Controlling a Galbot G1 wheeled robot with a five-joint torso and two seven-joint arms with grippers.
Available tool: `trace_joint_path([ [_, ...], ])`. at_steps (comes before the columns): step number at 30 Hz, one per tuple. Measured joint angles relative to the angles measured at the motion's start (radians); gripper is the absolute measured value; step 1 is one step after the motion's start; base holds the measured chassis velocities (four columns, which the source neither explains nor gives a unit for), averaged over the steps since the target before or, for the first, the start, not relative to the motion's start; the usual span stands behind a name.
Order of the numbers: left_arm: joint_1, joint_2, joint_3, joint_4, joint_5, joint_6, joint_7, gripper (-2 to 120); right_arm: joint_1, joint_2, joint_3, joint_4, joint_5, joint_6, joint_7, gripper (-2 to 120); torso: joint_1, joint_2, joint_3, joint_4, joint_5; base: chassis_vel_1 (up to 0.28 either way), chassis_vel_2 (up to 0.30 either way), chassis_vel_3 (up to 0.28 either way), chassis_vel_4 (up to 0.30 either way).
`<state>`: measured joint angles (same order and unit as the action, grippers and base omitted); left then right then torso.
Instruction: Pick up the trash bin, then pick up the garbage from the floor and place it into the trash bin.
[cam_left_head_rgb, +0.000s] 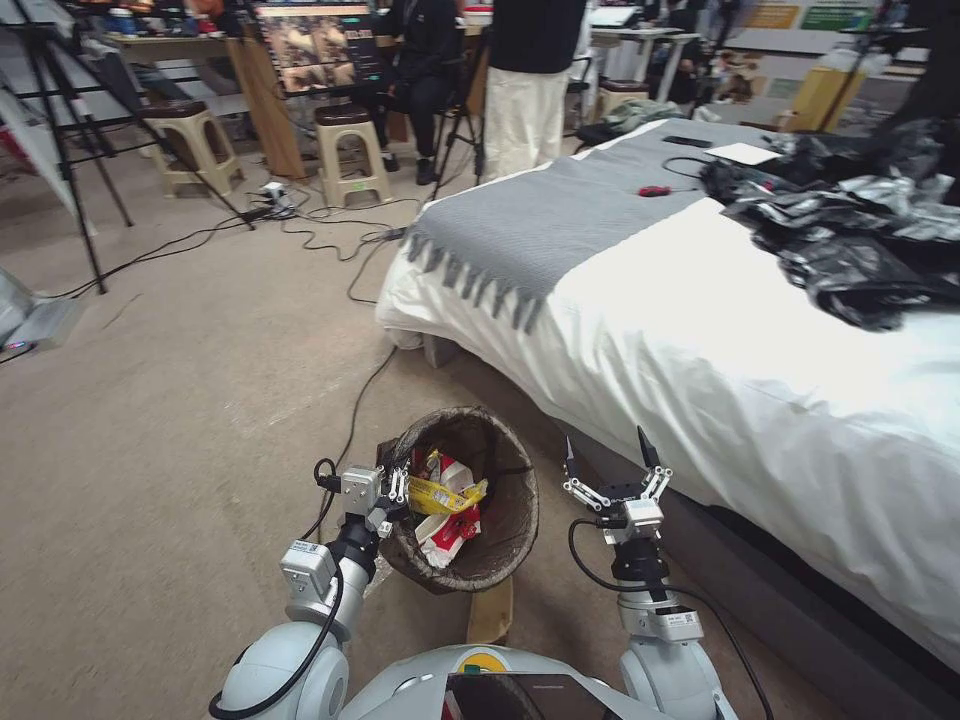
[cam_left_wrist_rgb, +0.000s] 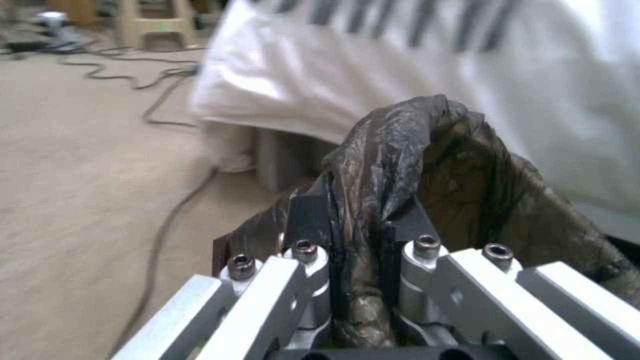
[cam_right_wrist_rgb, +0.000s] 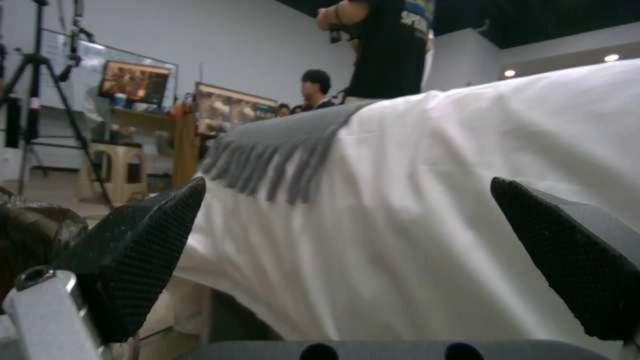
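i'm gripping the trash bin (cam_left_head_rgb: 500, 500) rim with the left gripper (cam_left_head_rgb: 392, 497), jaws clamped; right gripper (cam_left_head_rgb: 612, 462) is hovering beside the bed (cam_left_head_rgb: 700, 350), jaws apart.

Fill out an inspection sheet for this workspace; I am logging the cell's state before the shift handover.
Surface: beige carpet floor; no loose litter seen on it.
Job's things: trash bin with dark brown liner, beside the bed; inside it, red-and-white paper cups and a yellow snack wrapper.
Clutter: black and silver plastic sheeting heaped on the bed, next to a grey fringed throw.
Grippers: left tool shut on the bin's lined rim; right tool open, empty, between bin and bed.
Cables: black cable running across the floor to the bin; more by the stools.
Surroundings: tripod, monitor, people standing behind the bed.
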<state>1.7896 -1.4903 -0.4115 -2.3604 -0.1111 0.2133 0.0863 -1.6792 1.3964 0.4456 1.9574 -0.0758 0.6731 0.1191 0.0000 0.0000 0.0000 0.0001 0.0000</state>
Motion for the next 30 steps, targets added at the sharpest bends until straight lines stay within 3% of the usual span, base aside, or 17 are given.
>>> trace_joint_path([
  [22,-0.030,-0.003,-0.026,0.068,-0.011,-0.015,-0.031,8,-0.022,-0.016,0.005,0.033,-0.004,-0.075,0.016,100,0.000,0.000,0.000,0.0002,0.0001,0.119,0.119,0.116,0.117],
  [30,-0.036,-0.003,-0.025,0.070,-0.006,-0.026,-0.040,8,-0.034,-0.032,0.005,0.104,0.030,-0.171,0.045,100,0.000,0.000,0.000,-0.0004,0.0001,0.013,0.006,0.007,0.010],
])
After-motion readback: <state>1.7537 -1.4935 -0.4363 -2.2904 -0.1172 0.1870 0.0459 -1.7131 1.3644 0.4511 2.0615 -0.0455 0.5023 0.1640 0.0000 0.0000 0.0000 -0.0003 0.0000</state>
